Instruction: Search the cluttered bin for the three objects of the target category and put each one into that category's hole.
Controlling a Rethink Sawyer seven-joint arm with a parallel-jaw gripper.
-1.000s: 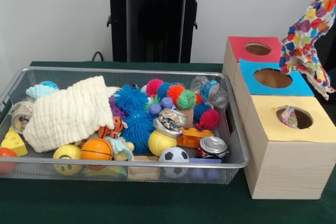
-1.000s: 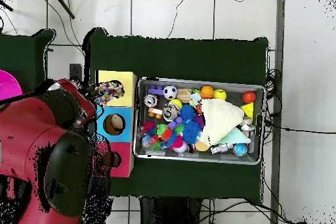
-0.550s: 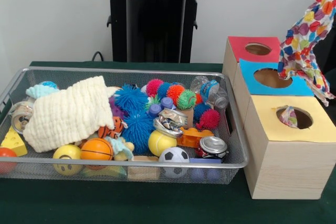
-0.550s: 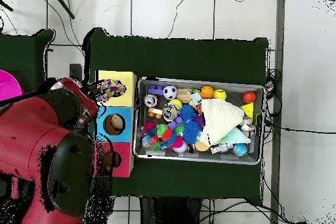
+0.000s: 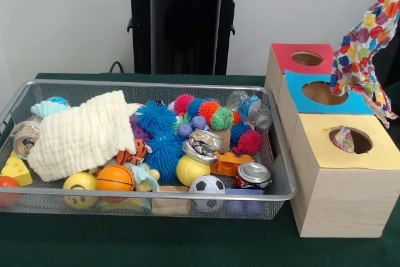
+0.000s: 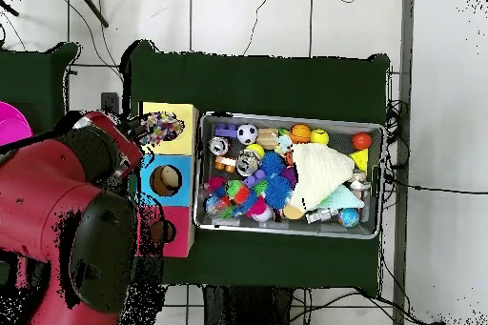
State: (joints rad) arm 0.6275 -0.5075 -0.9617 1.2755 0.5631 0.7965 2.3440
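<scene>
The pincer itself does not show clearly in either view. In the front view only the polka-dot cloth [image 5: 365,42] hangs down from the top right corner, so something above the frame evidently grips its upper end, but whether the pincer's tips are clamped on it I cannot tell. In the overhead view the red arm [image 6: 71,216] covers that spot, with the cloth's tail showing at its tip.

The cloth hangs long axis near vertical, draped in front of the blue-topped box [image 5: 320,95]. Its ragged lower end reaches toward the back edge of the yellow-topped box [image 5: 344,173]. The yellow box's hole [image 5: 350,140] lies at about 7 o'clock from that lower end in the front view, under the hanging cloth. A scrap of similar patterned fabric already pokes out of that hole, so I judge it to be the cloth category's hole.

The coming move therefore seems to turn on lowering the hanging tail into the hole.

Farther out, at 9 o'clock from the boxes, the mesh bin [image 5: 150,85] on the green desk [image 5: 125,242] holds a cream waffle-knit cloth [image 5: 81,132] lying over the toys at its left.
</scene>
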